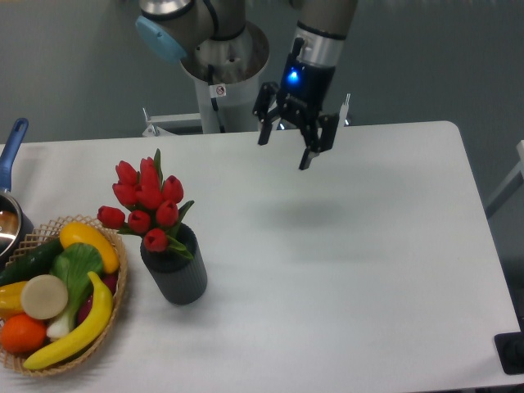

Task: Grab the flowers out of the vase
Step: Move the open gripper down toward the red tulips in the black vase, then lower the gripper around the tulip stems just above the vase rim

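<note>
Camera view: approach step — gripper (284, 146), jaws apart and seemingly empty, hangs near the table's (368, 246) far edge; next it must reach the flowers (147, 201) in the vase (176, 274).

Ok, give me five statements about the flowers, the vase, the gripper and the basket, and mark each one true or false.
1. The flowers stand in the vase. True.
2. The gripper is shut on the flower stems. False: it is open and empty, above the far part of the table, well apart from the flowers.
3. The vase lies tipped on its side. False: it stands upright.
4. The wicker basket sits beside the vase, toward the table's left edge in the picture. True.
5. The basket holds only bananas. False: a banana lies there with an orange and other produce.
</note>
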### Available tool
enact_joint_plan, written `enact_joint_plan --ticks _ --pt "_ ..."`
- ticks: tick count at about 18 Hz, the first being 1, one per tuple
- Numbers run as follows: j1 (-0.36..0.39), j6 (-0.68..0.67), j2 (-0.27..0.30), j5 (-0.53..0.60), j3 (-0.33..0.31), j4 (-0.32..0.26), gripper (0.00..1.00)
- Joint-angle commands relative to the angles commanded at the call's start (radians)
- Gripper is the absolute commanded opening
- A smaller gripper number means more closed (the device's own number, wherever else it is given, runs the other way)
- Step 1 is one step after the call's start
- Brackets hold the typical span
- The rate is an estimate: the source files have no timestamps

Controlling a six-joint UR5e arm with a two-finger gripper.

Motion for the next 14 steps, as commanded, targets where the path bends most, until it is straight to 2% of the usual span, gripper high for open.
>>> enact_joint_plan --ticks 2,6,14 --pt "-0.02 0.0 -0.014 -0.048 -0.003 -0.003 1.0" --pt "-0.084 0.002 -0.092 -0.144 -0.003 0.034 1.0" --pt "-0.124 -0.002 -0.164 -0.31 -0.002 0.04 1.0"
